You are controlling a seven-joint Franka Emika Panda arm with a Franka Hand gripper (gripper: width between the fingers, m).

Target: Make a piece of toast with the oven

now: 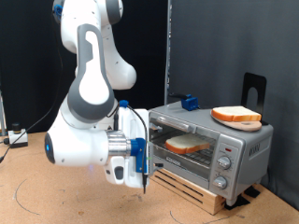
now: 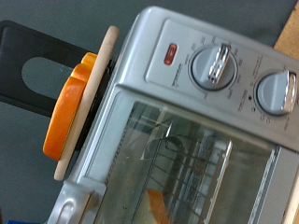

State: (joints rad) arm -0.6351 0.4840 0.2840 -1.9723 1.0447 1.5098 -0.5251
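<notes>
The silver-grey oven (image 1: 245, 142) stands on the exterior view's right, its glass door looking shut. One slice of toast (image 1: 235, 116) lies on top of the oven. A second slice (image 1: 187, 144) shows through the glass on the rack inside. My gripper (image 1: 144, 179) hangs just off the oven's front corner on the exterior view's left, at door height, with nothing seen in it. The wrist view shows the oven (image 2: 159, 89) close up, the top slice (image 2: 73, 105) edge-on, an orange bit of the inner slice (image 2: 157, 207) and two knobs (image 2: 213, 65). No fingers show there.
The oven sits on a low wooden pallet (image 1: 201, 192) on a brown tabletop (image 1: 56, 191). A black stand (image 1: 253, 89) rises behind the oven, and a small blue object (image 1: 191, 101) lies by its back. Dark curtains hang behind. A red light (image 2: 171, 54) is on the panel.
</notes>
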